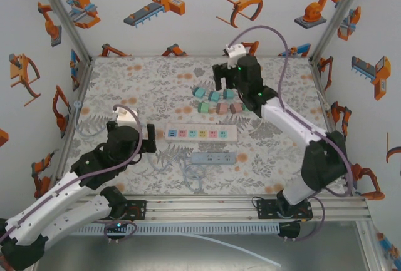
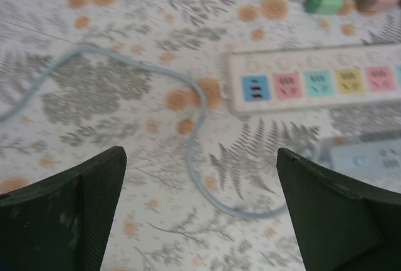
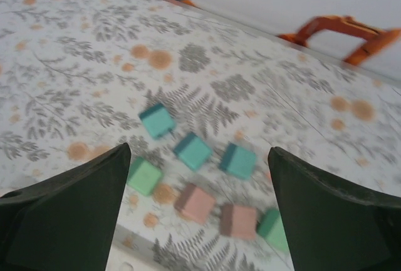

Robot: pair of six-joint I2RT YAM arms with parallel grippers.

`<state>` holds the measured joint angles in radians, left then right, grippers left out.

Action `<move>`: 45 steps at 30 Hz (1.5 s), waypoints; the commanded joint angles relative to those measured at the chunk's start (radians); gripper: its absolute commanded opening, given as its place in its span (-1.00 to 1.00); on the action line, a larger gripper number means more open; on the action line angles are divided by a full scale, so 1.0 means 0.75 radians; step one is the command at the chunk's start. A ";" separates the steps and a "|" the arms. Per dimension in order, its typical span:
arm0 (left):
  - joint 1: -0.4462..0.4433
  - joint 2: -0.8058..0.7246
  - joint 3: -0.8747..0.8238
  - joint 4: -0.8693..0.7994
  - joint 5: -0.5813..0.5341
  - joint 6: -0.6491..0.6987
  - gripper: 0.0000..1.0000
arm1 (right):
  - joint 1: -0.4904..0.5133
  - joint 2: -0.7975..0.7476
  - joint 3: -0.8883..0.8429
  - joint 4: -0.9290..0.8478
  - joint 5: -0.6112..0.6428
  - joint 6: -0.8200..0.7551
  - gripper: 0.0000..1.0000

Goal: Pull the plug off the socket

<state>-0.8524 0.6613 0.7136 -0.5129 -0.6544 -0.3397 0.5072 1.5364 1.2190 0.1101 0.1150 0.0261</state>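
Observation:
A white power strip (image 1: 200,133) with coloured sockets lies mid-table, and I see nothing plugged into it. In the left wrist view its blue, pink, teal and yellow sockets (image 2: 319,86) show bare. Several cube plugs (image 1: 216,99) in teal, green and pink lie loose on the cloth behind it. My left gripper (image 1: 153,138) is open just left of the strip's end, nothing between its fingers (image 2: 200,152). My right gripper (image 1: 223,86) hovers open above the plugs, with a teal plug (image 3: 192,151) and a pink plug (image 3: 197,202) below its gap (image 3: 199,152).
A grey-blue power strip (image 1: 213,158) lies in front of the white one, its pale blue cable (image 2: 200,133) looping across the floral cloth near my left gripper. Walls with robot stickers enclose the table (image 1: 125,89) on three sides.

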 commanded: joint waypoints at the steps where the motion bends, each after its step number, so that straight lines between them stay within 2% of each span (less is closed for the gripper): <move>1: 0.026 0.018 -0.032 0.141 -0.330 0.240 0.94 | -0.031 -0.221 -0.269 0.182 0.363 0.015 0.72; 3: 0.055 0.033 -0.050 0.190 -0.381 0.301 0.94 | -0.049 -0.355 -0.401 0.172 0.492 0.016 0.78; 7: 0.176 0.029 -0.162 0.422 -0.347 0.447 0.94 | -0.091 -0.602 -0.687 0.191 0.744 0.058 0.96; 11: 0.394 0.010 -0.300 0.567 -0.222 0.362 0.94 | -0.136 -0.792 -0.921 0.233 0.875 0.102 0.99; 14: 0.546 0.015 -0.398 0.663 -0.200 0.324 0.94 | -0.205 -0.866 -1.055 0.305 0.922 0.074 0.99; 16: 0.615 0.022 -0.467 0.741 -0.224 0.318 0.94 | -0.282 -0.866 -1.134 0.372 0.885 0.054 0.99; 19: 0.671 0.052 -0.558 0.891 -0.244 0.319 0.94 | -0.402 -0.779 -1.194 0.402 0.818 0.156 0.99; 21: 0.712 0.102 -0.608 0.980 -0.246 0.303 0.94 | -0.468 -0.676 -1.208 0.458 0.779 0.215 0.99; 25: 0.782 0.233 -0.649 1.149 -0.242 0.312 0.94 | -0.513 -0.389 -1.184 0.673 0.720 0.164 0.99; 28: 0.871 0.348 -0.675 1.309 -0.144 0.299 0.94 | -0.531 -0.209 -1.105 0.801 0.644 0.101 0.99; 30: 0.952 0.432 -0.675 1.392 -0.032 0.247 0.94 | -0.552 -0.068 -1.091 0.934 0.523 0.060 0.99; 31: 0.979 0.463 -0.663 1.400 0.013 0.230 0.94 | -0.559 -0.044 -1.069 0.949 0.503 0.045 0.99; 32: 1.008 0.505 -0.653 1.433 0.069 0.217 0.94 | -0.579 -0.065 -1.043 0.842 0.442 0.084 0.99; 37: 1.070 0.701 -0.604 1.616 0.273 0.230 0.94 | -0.633 -0.063 -1.143 1.007 0.215 0.063 0.99; 38: 1.075 0.744 -0.590 1.656 0.322 0.245 0.94 | -0.651 -0.005 -1.177 1.109 0.155 0.055 0.99; 39: 1.077 0.781 -0.573 1.682 0.355 0.255 0.94 | -0.651 0.043 -1.198 1.248 0.144 0.033 0.99; 40: 1.078 0.826 -0.551 1.704 0.389 0.256 0.94 | -0.656 -0.012 -1.190 1.129 0.138 0.066 0.99; 42: 1.081 0.908 -0.505 1.725 0.456 0.293 0.94 | -0.666 0.023 -1.165 1.143 0.184 0.074 0.99; 43: 1.083 0.960 -0.492 1.751 0.448 0.295 0.94 | -0.666 -0.002 -1.144 1.058 0.215 0.103 0.99; 45: 1.100 1.063 -0.492 1.873 0.471 0.291 0.94 | -0.666 0.006 -1.154 1.091 0.209 0.095 0.99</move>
<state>-0.0448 1.3853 0.3237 0.7383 -0.3855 -0.1394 0.0147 1.5402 0.3431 0.8589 0.2798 0.0795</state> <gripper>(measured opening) 0.973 0.994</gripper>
